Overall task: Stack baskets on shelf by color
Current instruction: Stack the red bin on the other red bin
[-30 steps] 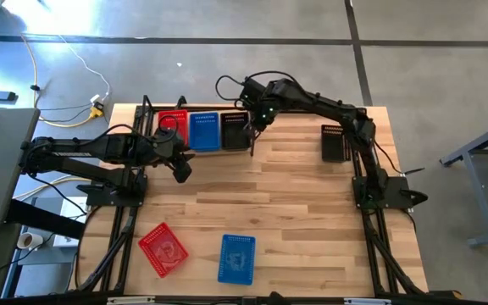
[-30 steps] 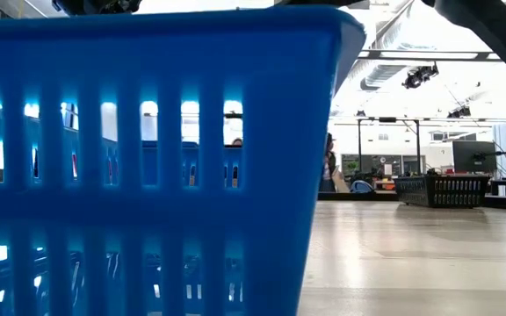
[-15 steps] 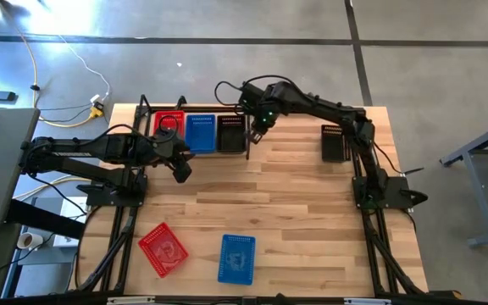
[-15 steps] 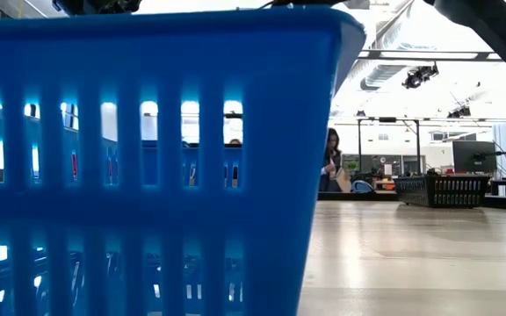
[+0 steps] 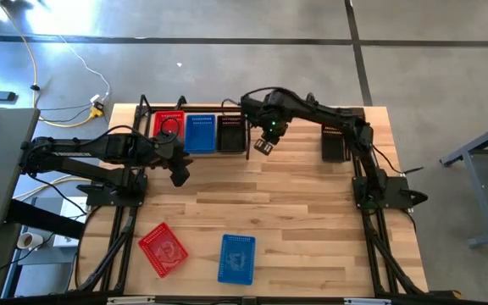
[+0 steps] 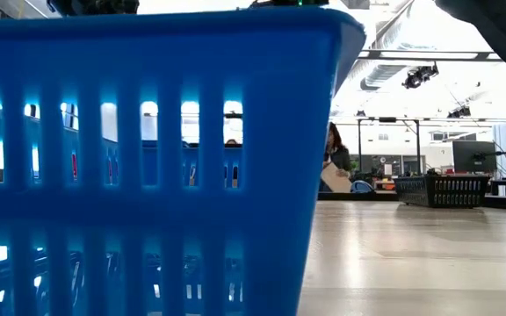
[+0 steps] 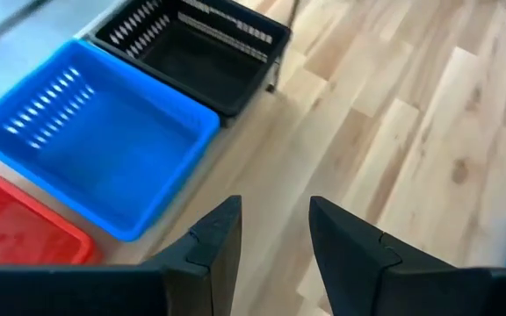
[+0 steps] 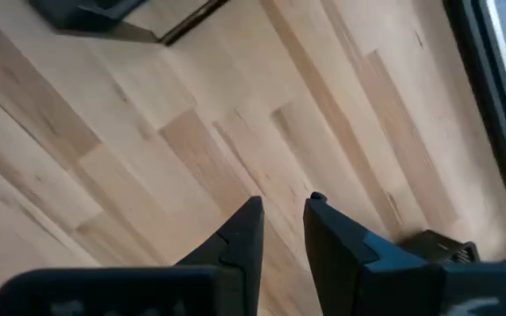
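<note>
On the shelf (image 5: 149,119) at the table's far left, a red basket (image 5: 169,127), a blue basket (image 5: 202,133) and a black basket (image 5: 231,134) stand side by side on their bottoms. The left wrist view shows the same blue basket (image 7: 95,149) and black basket (image 7: 196,53). My right gripper (image 5: 263,146) hangs open above bare wood just right of the shelf, pointing down, nothing between its fingers (image 8: 284,215). My left gripper (image 5: 179,174) waits open near the shelf's front, slanting down, empty (image 7: 275,219).
A red basket (image 5: 163,248) and a blue basket (image 5: 237,258) lie near the table's front edge; the blue one fills the low view (image 6: 148,158). Another black basket (image 5: 334,142) sits at the far right. Bare wood spreads across the table's middle.
My right gripper has drawn back from over the shelf's black basket, toward the table's near and right side, and has tipped until it points down. The blue and black baskets on the shelf have shifted slightly left.
</note>
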Controlling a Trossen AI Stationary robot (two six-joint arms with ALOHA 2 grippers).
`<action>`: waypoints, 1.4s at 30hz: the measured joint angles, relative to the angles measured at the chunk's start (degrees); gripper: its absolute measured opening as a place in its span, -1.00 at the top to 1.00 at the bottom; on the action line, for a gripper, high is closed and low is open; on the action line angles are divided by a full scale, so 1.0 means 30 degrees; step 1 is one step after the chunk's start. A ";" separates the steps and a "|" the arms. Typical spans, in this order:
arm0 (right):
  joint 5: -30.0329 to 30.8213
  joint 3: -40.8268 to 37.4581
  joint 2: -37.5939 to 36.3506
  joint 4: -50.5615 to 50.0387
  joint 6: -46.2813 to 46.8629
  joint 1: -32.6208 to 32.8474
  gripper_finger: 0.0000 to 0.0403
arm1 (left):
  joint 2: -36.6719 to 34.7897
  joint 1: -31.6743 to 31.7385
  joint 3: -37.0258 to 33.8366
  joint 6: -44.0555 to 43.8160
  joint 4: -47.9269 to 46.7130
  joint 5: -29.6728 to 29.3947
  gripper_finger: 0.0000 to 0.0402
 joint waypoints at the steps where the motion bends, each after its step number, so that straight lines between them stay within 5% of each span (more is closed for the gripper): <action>1: 0.0190 0.0000 -0.0003 0.0023 0.0313 0.0253 0.64 | 0.0000 0.0000 -0.0007 0.0008 0.0001 0.0215 0.37; 13: 0.0785 -0.0042 -0.0735 -0.0001 0.3929 0.3144 0.64 | 0.0000 -0.0927 -0.0001 0.0649 0.0033 0.2190 0.37; 27: 0.1858 -0.4500 -0.4129 0.0011 1.0783 0.6961 0.64 | 0.0000 -0.4597 0.0000 -0.1126 0.1207 0.2902 0.37; 42: 0.1305 -0.8150 -0.5457 0.1584 1.5264 0.9671 0.64 | 0.0277 -0.7880 -0.0007 -0.1905 0.5860 0.2994 0.37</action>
